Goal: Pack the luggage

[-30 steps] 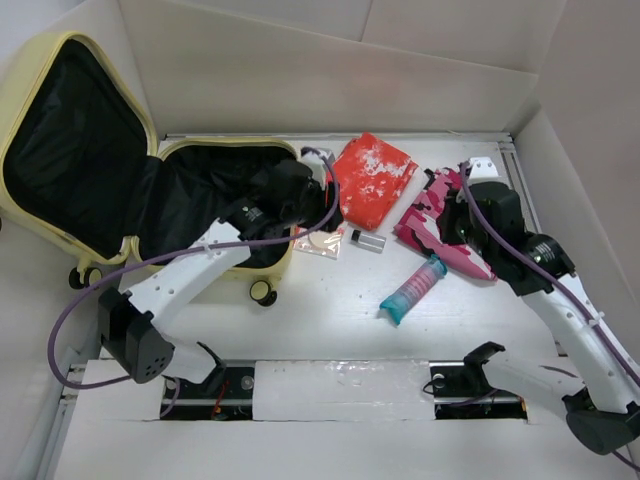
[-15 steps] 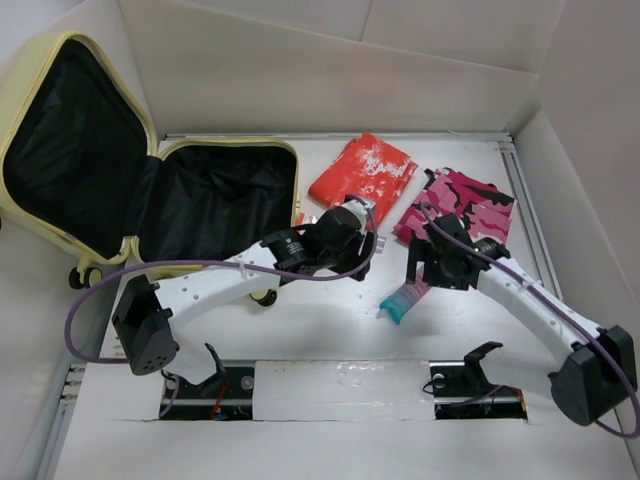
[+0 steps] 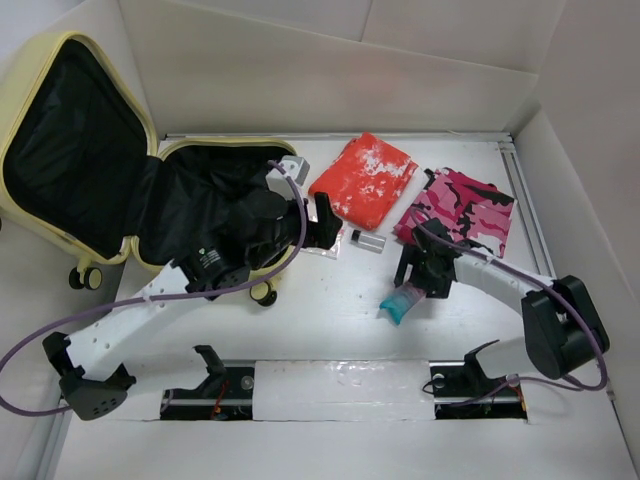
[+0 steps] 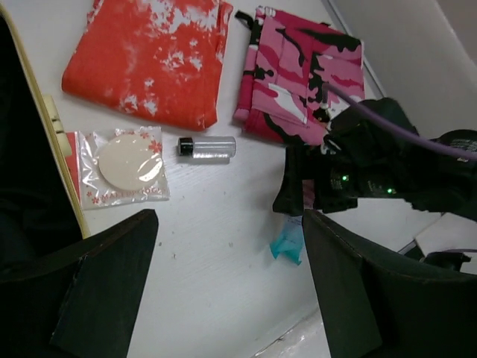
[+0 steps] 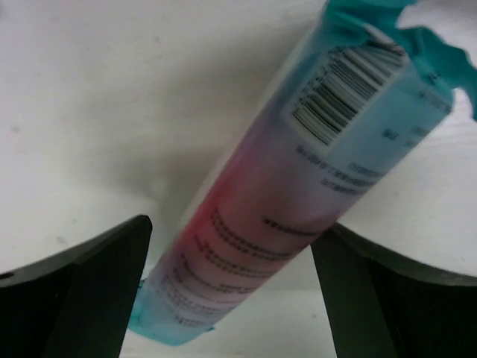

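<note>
While the luggage (image 3: pixel 75 150) lay open upper left, the left gripper (image 4: pixel 229 224) hung spread and empty. The right gripper (image 5: pixel 232 227) straddled a teal tube (image 5: pixel 298 171), unclenched.

Bright even overhead light, soft shadows, black lining swallows detail, right wrist close-up slightly blurred

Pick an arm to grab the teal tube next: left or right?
Right. Its gripper is open directly over the tube, which lies between its fingers in the wrist view. The left gripper, also open, hangs by the suitcase rim, farther from the tube.
</note>
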`<action>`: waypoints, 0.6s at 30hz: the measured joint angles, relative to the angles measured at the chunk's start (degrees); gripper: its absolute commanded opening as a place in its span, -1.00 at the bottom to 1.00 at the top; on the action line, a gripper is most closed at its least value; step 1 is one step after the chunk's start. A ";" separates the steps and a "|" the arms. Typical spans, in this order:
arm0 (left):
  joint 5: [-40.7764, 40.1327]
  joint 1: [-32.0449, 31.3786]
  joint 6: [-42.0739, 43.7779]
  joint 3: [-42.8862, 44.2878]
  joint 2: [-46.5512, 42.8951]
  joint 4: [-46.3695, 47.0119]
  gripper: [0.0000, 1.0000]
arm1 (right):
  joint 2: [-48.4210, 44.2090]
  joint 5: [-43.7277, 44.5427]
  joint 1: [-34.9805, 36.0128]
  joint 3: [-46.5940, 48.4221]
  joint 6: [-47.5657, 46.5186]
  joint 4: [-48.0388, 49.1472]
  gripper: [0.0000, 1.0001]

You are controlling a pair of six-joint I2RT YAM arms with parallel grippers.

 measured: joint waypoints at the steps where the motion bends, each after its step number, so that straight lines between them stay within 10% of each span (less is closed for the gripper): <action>1: -0.59 0.00 -0.02 0.72 -0.26 -0.26 0.51 | 0.90 -0.11 -0.09 -0.13 0.63 0.83 0.76; 6: -2.64 0.00 -0.04 2.95 -0.46 -1.22 0.56 | 1.31 -0.07 0.04 -0.46 3.41 3.19 -0.04; 10: -3.63 2.12 0.59 2.95 -0.24 -0.85 0.62 | -0.98 1.05 2.78 -1.62 5.73 3.43 -0.31; 18: 22.21 40.52 -3.87 6.69 7.63 4.50 0.56 | -11.43 2.54 13.27 7.26 6.91 -2.64 -0.31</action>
